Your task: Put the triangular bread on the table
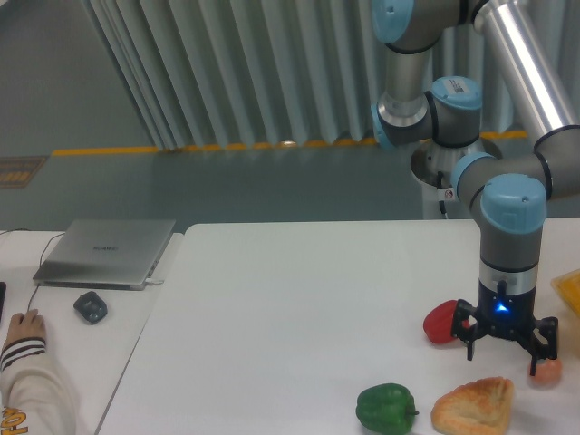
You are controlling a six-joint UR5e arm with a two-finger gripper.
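The triangular bread [475, 405] is golden-tan and lies flat on the white table [290, 317] near the front right edge. My gripper [505, 351] hangs just above and behind the bread, pointing down, its fingers spread wide and empty. It is apart from the bread. A blue light glows on the gripper's body.
A red pepper [440, 322] lies just left of the gripper. A green pepper [386, 408] lies left of the bread. A small orange-pink ball [546, 372] sits by the right finger. A yellow object [569, 288] is at the right edge. A silver laptop [107, 251], a mouse [90, 306] and a person's hand [24, 331] are on the adjoining desk.
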